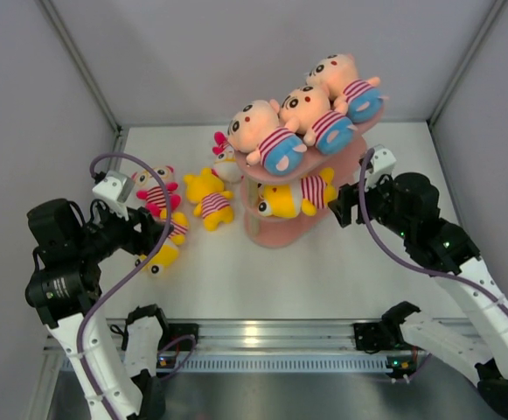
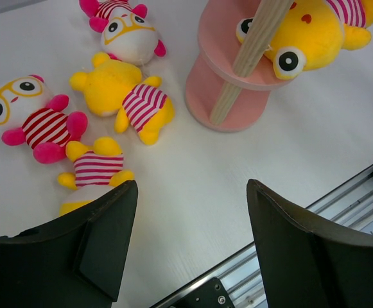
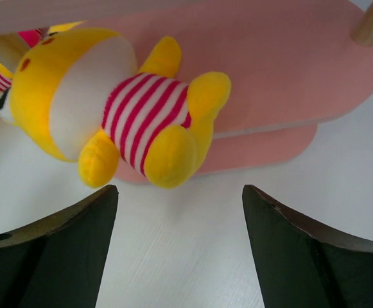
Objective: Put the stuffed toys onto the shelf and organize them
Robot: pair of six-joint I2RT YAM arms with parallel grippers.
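The pink shelf (image 1: 273, 234) stands mid-table. Three peach stuffed toys (image 1: 310, 109) in blue shorts lie in a row on its top board. One yellow striped toy (image 1: 294, 196) lies on the middle board (image 3: 289, 70), partly over the edge. My right gripper (image 3: 180, 189) is open just to the right of this yellow toy (image 3: 128, 109), holding nothing. My left gripper (image 2: 191, 186) is open over bare table, its left finger next to a small yellow striped toy (image 2: 94, 169). Further toys lie loose on the table: a yellow one (image 2: 126, 96) and two pink-limbed white ones (image 2: 36, 122).
A wooden post (image 2: 250, 51) joins the shelf's boards. One white pink-limbed toy (image 1: 226, 163) lies close behind the shelf's left end. Grey walls enclose the table on three sides. A metal rail (image 1: 271, 337) runs along the near edge between the arm bases.
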